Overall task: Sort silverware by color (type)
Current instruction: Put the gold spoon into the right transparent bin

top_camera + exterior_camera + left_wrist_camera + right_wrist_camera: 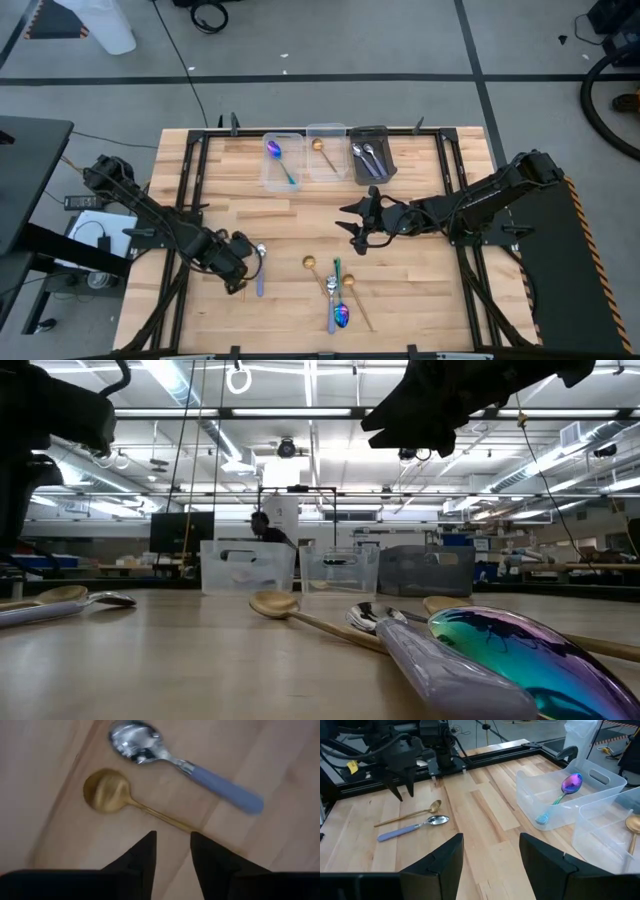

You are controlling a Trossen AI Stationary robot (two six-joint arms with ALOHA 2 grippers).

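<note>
A gold spoon [106,795] and a silver spoon with a lavender handle [186,766] lie flat on the wooden table near its left side. My left gripper [172,847] points down and is open. It hangs just above the gold spoon's thin handle [402,820], with its fingers not yet on either side of it and touching nothing. My right gripper [490,855] waits open above the table's middle [358,228]. Several more pieces of silverware [336,295], gold, silver and iridescent, lie in a cluster near the table's front edge.
Three bins stand at the far edge. A clear bin [266,172] holds an iridescent spoon [566,790], a second clear bin [312,168] holds a gold spoon [322,152], and a dark grey bin [388,152] holds silver spoons. Bare wood lies between the bins and the loose silverware.
</note>
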